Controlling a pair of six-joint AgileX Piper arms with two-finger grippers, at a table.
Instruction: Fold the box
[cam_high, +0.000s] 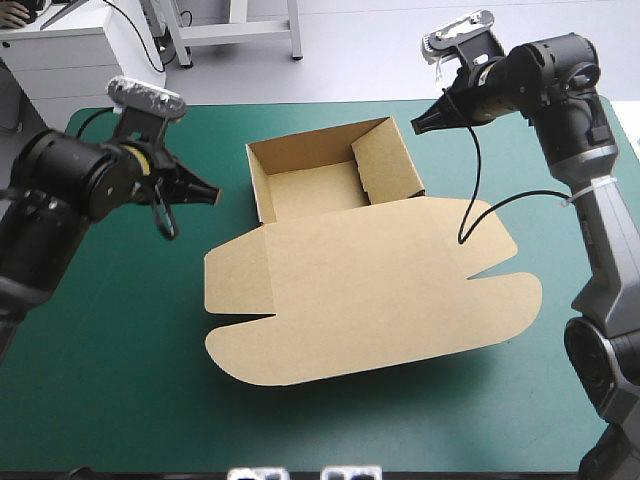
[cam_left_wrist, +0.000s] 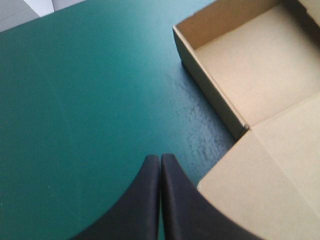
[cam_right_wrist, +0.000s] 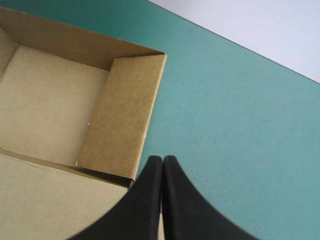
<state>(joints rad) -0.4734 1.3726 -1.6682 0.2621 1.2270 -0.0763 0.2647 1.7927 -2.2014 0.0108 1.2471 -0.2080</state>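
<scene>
On table (cam_high: 110, 400), box (cam_high: 310, 188) lengthwise left-to-right, lid (cam_high: 370, 300) nearward

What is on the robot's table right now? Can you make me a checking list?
Surface: teal-green cover, bare around the box.
Job's things: brown box, an open tray with its walls raised; its lid lies flat toward the table's near edge.
Clutter: nothing seen.
Grippers: left gripper shut, empty, beside the tray's left wall; right gripper shut, empty, beside its right wall; both look clear of the box.
Cables: nothing seen besides the robot's own.
Surroundings: a white cabinet and a white frame beyond the table.
</scene>
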